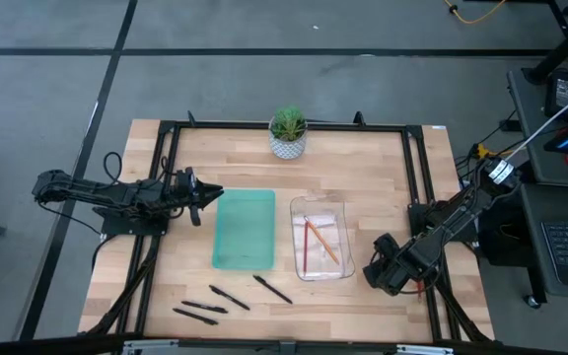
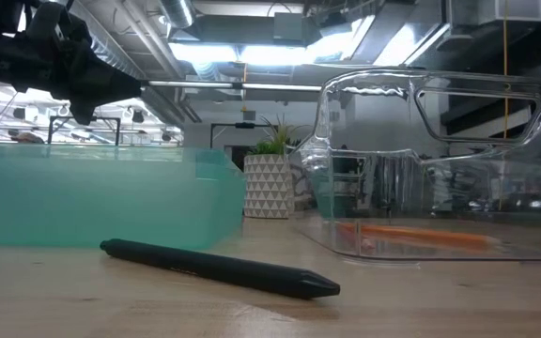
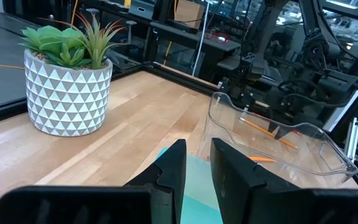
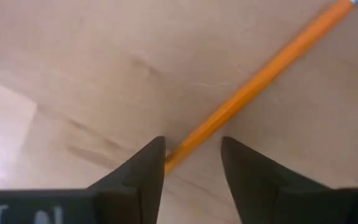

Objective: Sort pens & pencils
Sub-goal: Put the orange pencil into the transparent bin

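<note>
Landmark: clear bin (image 1: 321, 250), centre-right on the tabletop (image 1: 363, 177).
Pens: four black pens (image 1: 230, 297) lie flat near the front edge, two of them close together, in front of the clear bin and the green tray (image 1: 244, 229). None is in the tray yet.
Pencils: one orange and one red pencil lie inside the clear bin; a third pencil (image 4: 260, 78) lies flat on the wood under the right gripper.
Right gripper (image 1: 381, 268): just right of the clear bin's front corner, low over the tabletop, jaws parted and empty, pencil tip between them.
Left gripper (image 1: 200, 197): left of the green tray, raised, jaws narrowly parted, holding nothing.
Handling: the pencil is judged light, stiff and prone to roll; grip across the shaft near mid-length.
Clearance: bin wall stands close beside the right gripper; open wood lies toward the front edge.
Far: potted plant (image 1: 287, 132) behind the clear bin.
</note>
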